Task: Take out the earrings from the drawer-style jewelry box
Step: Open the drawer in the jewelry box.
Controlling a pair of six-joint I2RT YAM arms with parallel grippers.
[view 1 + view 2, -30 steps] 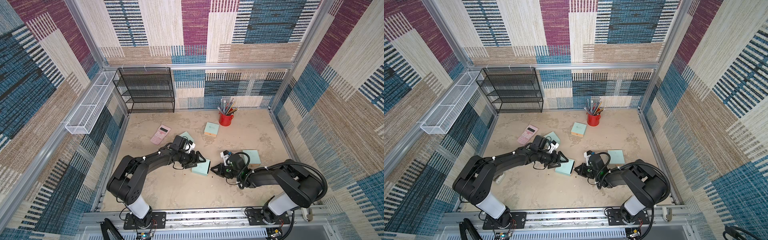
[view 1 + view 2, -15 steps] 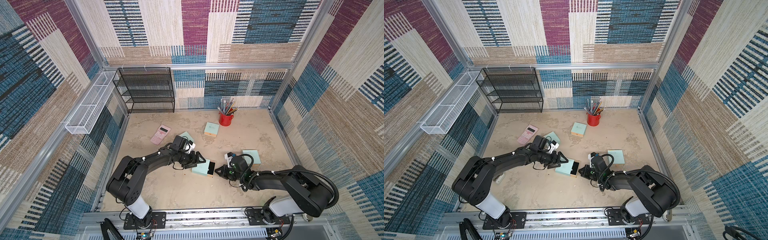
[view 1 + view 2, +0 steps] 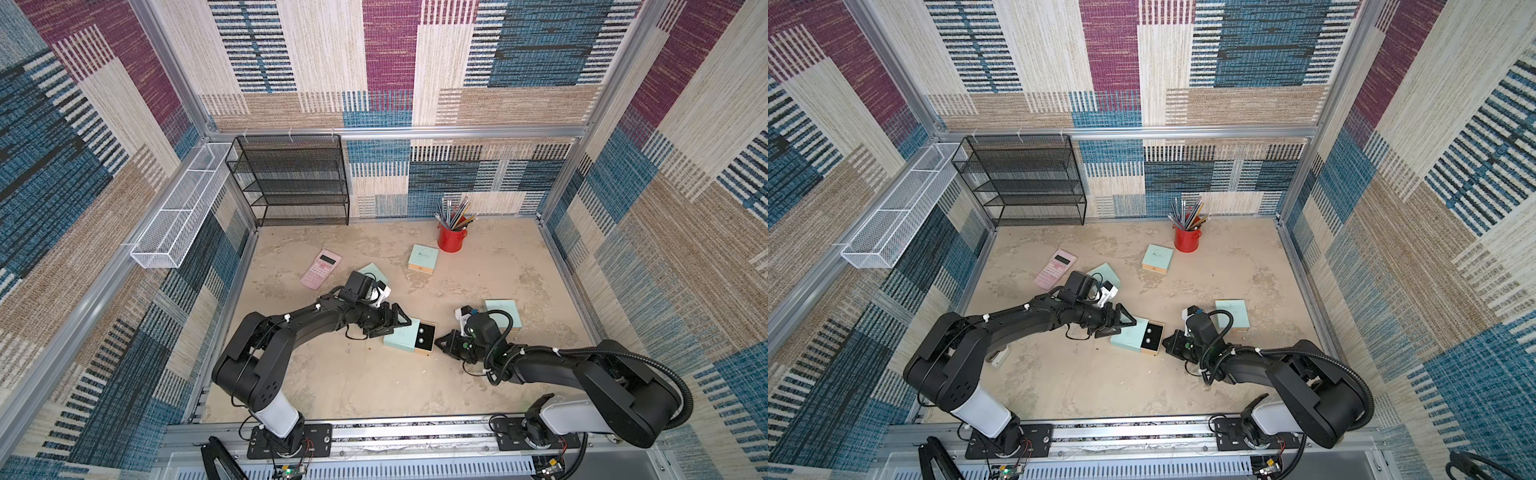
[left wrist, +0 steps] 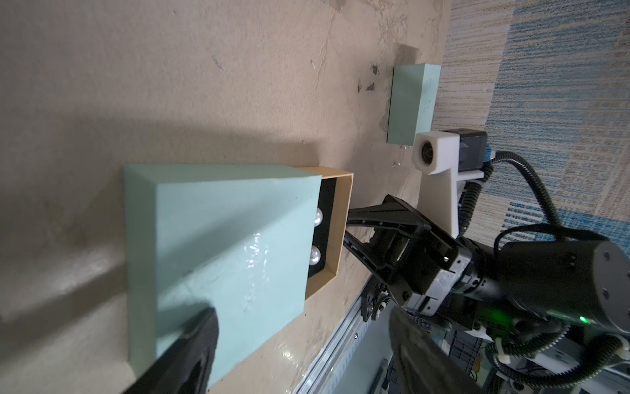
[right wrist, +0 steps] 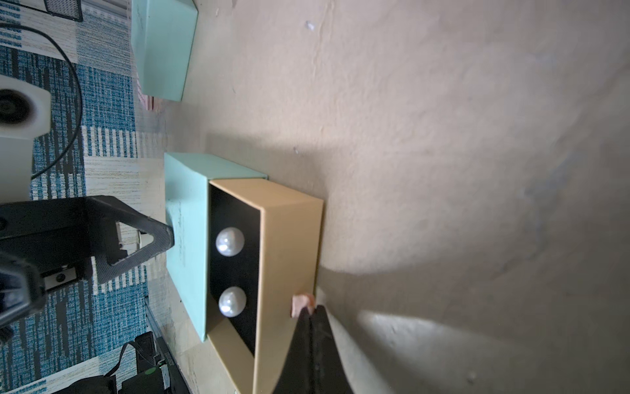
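Beige tabletop [image 3: 332, 386]: my right gripper [image 5: 312, 315] pinches the pink pull tab [image 5: 300, 303] of a tan cardboard drawer [image 5: 289, 238], partly out of its mint-green sleeve [image 5: 185, 204] toward the right edge; my spread left gripper [image 3: 397, 327] touches that sleeve. Two pearl-white earrings [image 5: 230, 241] inside align front-to-back.

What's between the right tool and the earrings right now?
Only the drawer's tan front wall and its pink tab, which the right tool pinches; the earrings sit just behind it, seen in the right wrist view.
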